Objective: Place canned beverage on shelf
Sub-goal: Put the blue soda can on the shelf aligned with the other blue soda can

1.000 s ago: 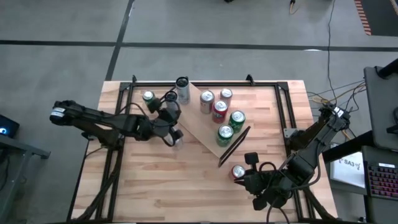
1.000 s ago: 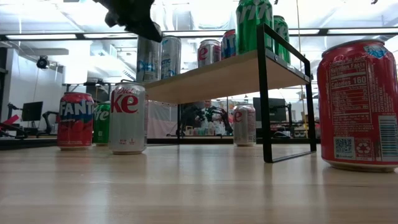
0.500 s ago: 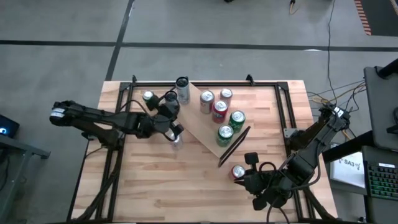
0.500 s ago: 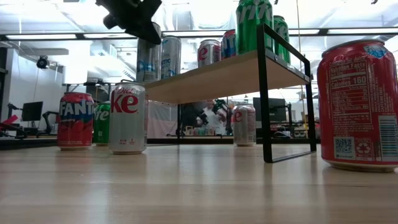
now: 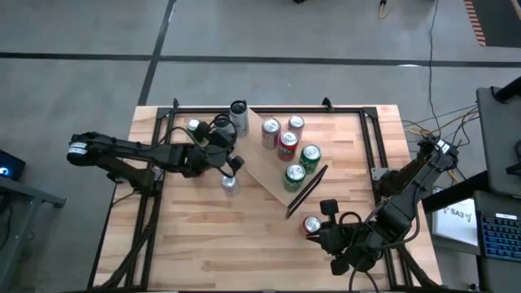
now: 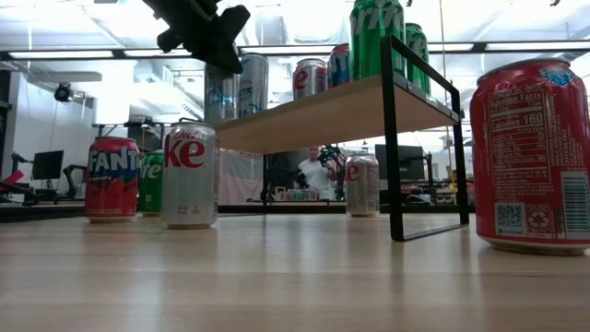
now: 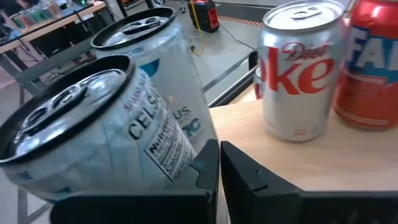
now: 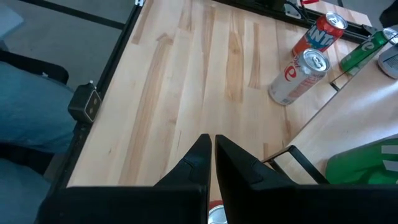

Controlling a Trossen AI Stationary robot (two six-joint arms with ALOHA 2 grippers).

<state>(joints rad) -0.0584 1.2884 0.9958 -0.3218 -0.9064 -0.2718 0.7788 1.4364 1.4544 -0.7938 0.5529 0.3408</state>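
Left gripper (image 5: 236,163) now nearer shelf (image 5: 273,167)

two dark, slender jointed arms with looping black cables and matte black wedge-shaped fingers (image 7: 205,168).

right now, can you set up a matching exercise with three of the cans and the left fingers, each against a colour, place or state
Things:
1 Diet Coke can
2 Fanta can
3 tall green can
4 left fingers

Matches:
a shut
b standing on the shelf
c silver, on the table
d red, on the table

Pairs: 1-c, 2-d, 3-b, 4-a
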